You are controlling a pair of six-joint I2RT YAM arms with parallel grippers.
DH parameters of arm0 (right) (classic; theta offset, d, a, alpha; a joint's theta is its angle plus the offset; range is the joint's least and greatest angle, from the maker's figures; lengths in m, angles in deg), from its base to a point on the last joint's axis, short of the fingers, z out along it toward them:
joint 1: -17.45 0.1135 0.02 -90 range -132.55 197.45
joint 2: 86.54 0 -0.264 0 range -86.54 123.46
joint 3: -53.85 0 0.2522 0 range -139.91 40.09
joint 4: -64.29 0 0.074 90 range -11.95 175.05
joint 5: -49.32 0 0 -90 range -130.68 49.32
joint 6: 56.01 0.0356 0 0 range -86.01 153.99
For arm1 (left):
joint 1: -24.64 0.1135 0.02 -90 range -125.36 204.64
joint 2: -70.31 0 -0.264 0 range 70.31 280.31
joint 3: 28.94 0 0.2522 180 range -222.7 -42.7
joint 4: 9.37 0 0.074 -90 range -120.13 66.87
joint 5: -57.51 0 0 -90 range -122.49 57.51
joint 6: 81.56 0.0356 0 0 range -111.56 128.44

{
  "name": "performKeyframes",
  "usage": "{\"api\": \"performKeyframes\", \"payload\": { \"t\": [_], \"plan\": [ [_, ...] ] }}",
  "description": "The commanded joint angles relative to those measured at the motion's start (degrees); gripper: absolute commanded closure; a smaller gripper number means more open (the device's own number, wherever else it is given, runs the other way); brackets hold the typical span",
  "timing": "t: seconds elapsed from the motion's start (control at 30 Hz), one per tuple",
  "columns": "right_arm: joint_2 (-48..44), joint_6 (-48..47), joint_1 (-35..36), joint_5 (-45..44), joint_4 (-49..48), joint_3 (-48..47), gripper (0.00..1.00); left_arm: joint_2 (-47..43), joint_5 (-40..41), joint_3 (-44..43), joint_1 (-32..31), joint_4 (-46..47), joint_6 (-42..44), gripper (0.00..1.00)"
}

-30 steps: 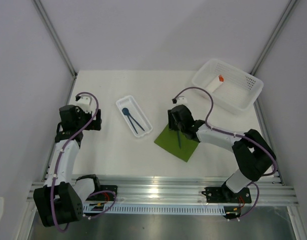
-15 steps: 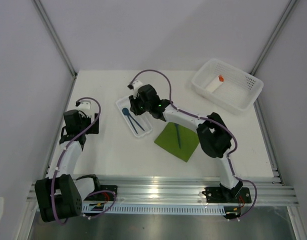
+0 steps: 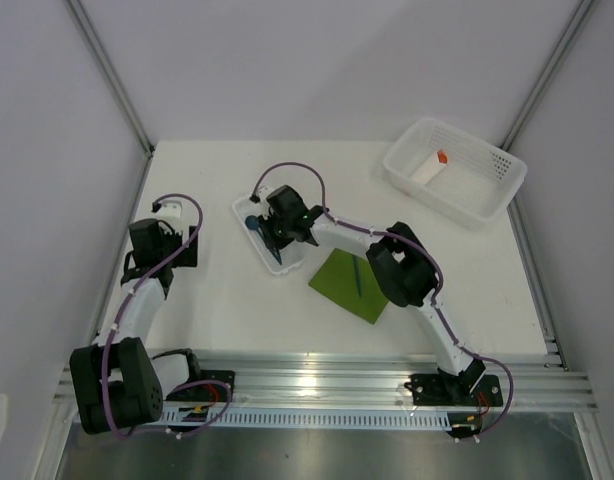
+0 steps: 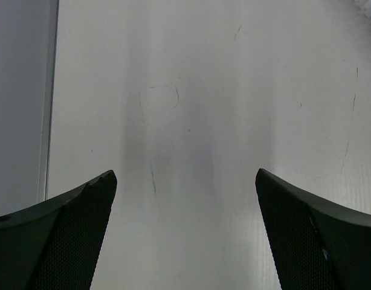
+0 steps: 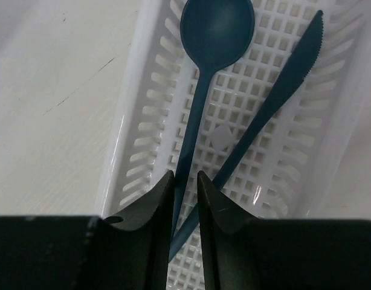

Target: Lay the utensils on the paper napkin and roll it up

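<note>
Right tool closing over spoon handle, arm stretched over tray [image 5: 143,103]; left tool [image 4: 185,199] gapes wide.

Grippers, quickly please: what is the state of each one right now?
Left gripper: open, holding nothing.
Right gripper: nearly shut, still closing over the handle of the blue spoon, which lies in the white tray.

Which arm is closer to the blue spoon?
Right. The right gripper reaches into the tray, closing over the spoon handle; the left gripper hangs open over the table, well aside.
</note>
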Motion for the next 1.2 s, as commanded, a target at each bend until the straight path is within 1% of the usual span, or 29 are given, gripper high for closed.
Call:
{"api": "performKeyframes", "payload": {
  "t": [0.0,0.33,0.63,0.7,0.9,1.0,1.17],
  "plan": [
    [0.9,-0.4,0.5,-3.3,0.0,-2.0,0.75,0.0,0.0,-1.1,0.6,1.0,0.4,0.0],
    [-1.3,1.0,1.6,-8.6,-0.7,-1.3,0.77,-0.4,-0.2,-1.2,0.6,0.3,0.5,0.0],
    [-5.5,2.0,2.2,-9.6,-2.8,-0.8,0.77,-0.5,-0.4,-1.2,0.6,0.2,0.6,0.01],
    [-5.8,2.0,2.2,-12.0,-3.4,-1.1,0.77,-0.4,-0.5,-1.2,0.6,0.3,0.6,0.0],
    [-5.3,3.4,2.2,-17.8,-3.4,-1.2,0.77,0.0,-0.6,-1.3,0.6,0.3,0.6,0.01],
    [-3.2,3.9,2.1,-20.7,-2.2,-2.3,0.77,0.1,-0.7,-1.3,0.6,0.2,0.6,0.0],
    [0.5,4.2,1.7,-19.2,-0.2,-4.7,0.76,0.6,-0.8,-1.4,0.6,0.2,0.6,0.01]
  ]
}}
